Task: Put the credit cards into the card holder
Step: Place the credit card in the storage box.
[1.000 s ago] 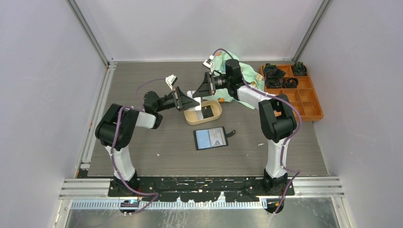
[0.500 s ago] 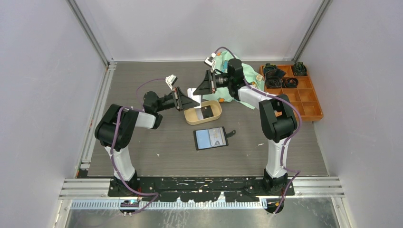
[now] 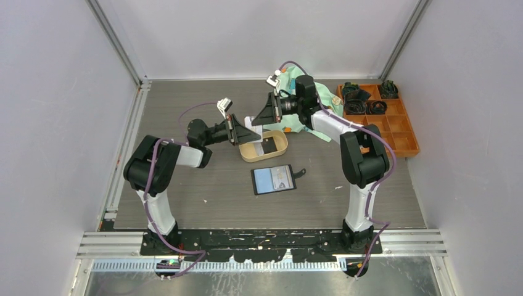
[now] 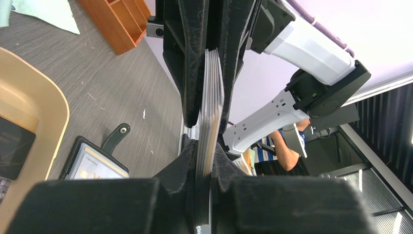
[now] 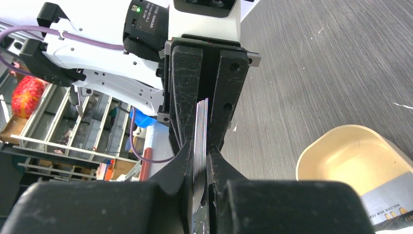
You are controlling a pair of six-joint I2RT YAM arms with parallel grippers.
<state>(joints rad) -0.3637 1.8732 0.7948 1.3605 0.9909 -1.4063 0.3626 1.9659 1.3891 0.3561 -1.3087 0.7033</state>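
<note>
My left claw [image 3: 251,132] hangs over the tray's [image 3: 281,150] left end. Its jaws are nearly closed, pinching one end of the cards [image 4: 213,83] (a thin stack, seen edge-on). My right claw [image 3: 259,116], just past the tray's far rim, pinches the other end, so the stack's long axis runs claw to claw. The holder [image 3: 273,179] lies open and flat just on the tray's near side, nearer than both claws. I judge my left slightly nearer.

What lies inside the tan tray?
A dark card and a pale grey printed card lie in the tray. The left fingers hide its far corner from above, so more cards there cannot be excluded.
</note>
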